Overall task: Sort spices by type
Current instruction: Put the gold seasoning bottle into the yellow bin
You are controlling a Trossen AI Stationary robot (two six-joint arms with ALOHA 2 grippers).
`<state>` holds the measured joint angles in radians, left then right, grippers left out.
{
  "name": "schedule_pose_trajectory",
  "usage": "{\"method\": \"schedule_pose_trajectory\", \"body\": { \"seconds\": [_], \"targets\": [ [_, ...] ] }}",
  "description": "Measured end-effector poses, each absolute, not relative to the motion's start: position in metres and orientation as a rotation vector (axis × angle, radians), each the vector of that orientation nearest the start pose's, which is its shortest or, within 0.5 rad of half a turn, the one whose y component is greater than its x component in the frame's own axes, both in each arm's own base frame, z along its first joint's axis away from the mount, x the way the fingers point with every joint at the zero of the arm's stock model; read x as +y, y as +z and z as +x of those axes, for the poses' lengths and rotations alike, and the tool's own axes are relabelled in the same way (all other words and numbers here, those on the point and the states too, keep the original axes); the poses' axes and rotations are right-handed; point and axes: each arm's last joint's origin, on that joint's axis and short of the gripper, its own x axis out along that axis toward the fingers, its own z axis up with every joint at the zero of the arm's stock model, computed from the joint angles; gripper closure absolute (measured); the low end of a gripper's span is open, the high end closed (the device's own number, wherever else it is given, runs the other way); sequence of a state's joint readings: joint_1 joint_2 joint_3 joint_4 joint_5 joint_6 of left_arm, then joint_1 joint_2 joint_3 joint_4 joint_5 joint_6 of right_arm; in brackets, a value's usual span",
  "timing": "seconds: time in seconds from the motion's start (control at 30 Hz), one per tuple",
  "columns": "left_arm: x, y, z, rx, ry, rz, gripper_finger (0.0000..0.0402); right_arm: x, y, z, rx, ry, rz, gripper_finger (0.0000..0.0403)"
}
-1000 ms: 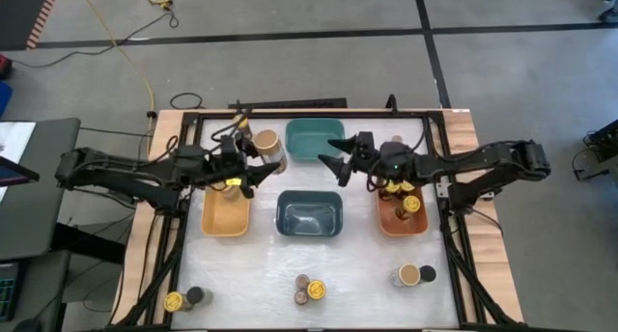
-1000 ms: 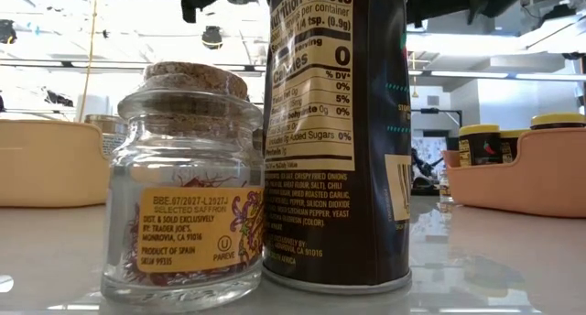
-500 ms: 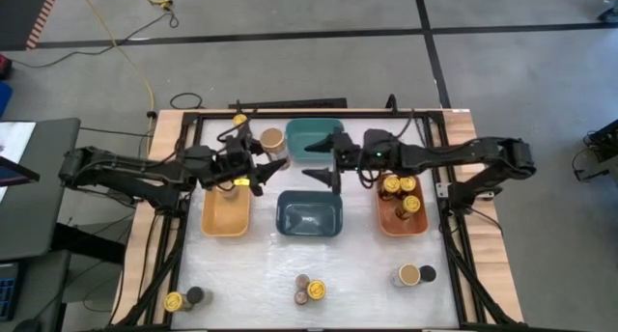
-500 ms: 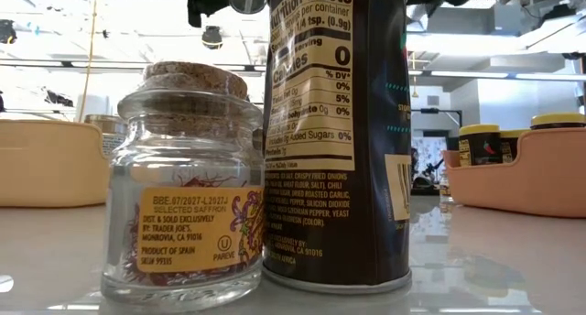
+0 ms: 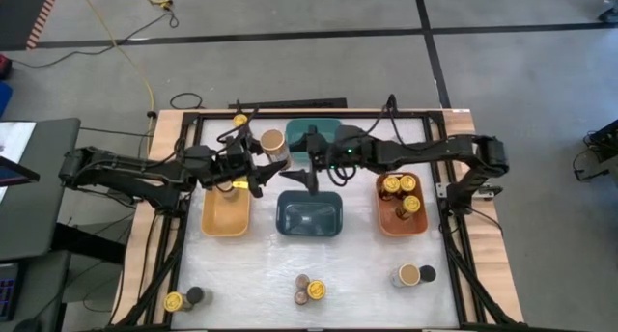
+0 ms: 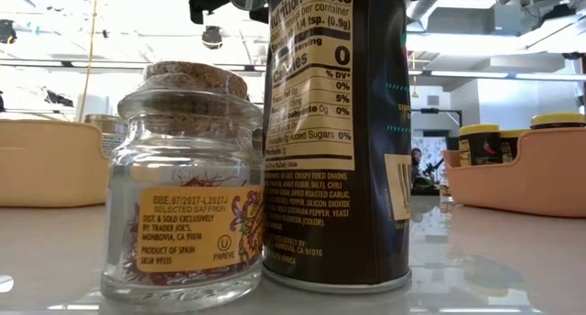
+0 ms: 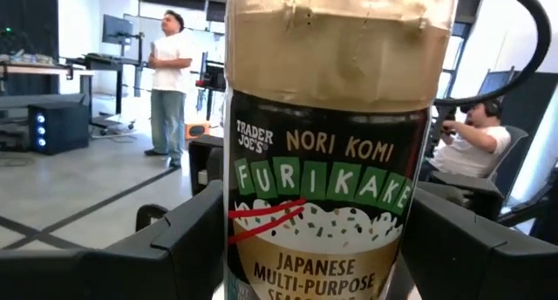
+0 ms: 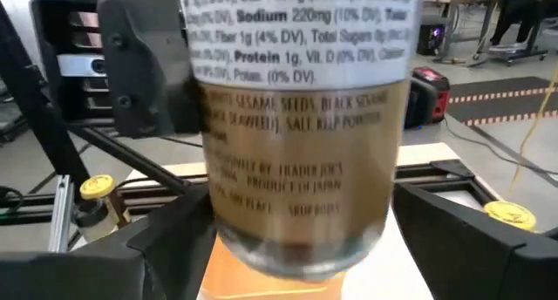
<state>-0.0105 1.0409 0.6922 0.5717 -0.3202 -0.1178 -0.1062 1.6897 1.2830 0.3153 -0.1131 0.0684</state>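
While the left tool (image 5: 259, 166) grips the furikake jar (image 5: 272, 144) upright in the air near the teal bin (image 5: 311, 137), just beyond the yellow bin (image 5: 225, 214), the right tool (image 5: 307, 170) stands wide open facing the jar from the other side, above the gap between the teal and dark-blue bin (image 5: 309, 216). This looks like a hand-over. To do it well, the right fingers (image 8: 166, 239) should straddle the jar's lower body, below the left fingers (image 7: 187, 239), and close squarely on the round wall before the left lets go. Keep the jar upright; its glossy label may slip. Centre the grip so the jar does not swing when released. Three yellow-lidded jars (image 5: 398, 185) sit in the orange bin (image 5: 401, 226); more jars wait in small groups along the table's (image 5: 251, 264) near edge, among them a cork-topped saffron jar (image 6: 183, 187) beside a dark jar (image 6: 334, 132).
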Motion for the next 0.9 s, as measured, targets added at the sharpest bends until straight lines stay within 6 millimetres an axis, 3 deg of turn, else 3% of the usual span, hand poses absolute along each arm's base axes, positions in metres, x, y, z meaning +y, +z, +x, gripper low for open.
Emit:
{"method": "schedule_pose_trajectory", "body": {
  "seconds": [0.3, 0.5, 0.9],
  "targets": [
    [0.007, 0.322, 0.231, -0.207, 0.294, -0.170, 0.0123, -0.039, 0.322, 0.409, 0.136, 0.054, 0.088, 0.0043],
    [0.007, 0.321, 0.231, -0.199, 0.295, -0.173, 0.0123, -0.039, 0.323, 0.409, 0.157, 0.052, 0.075, 0.0103],
    [0.006, 0.318, 0.232, -0.172, 0.293, -0.200, 0.0114, -0.038, 0.320, 0.408, 0.185, 0.053, 0.079, 0.0103]
  ]
}}
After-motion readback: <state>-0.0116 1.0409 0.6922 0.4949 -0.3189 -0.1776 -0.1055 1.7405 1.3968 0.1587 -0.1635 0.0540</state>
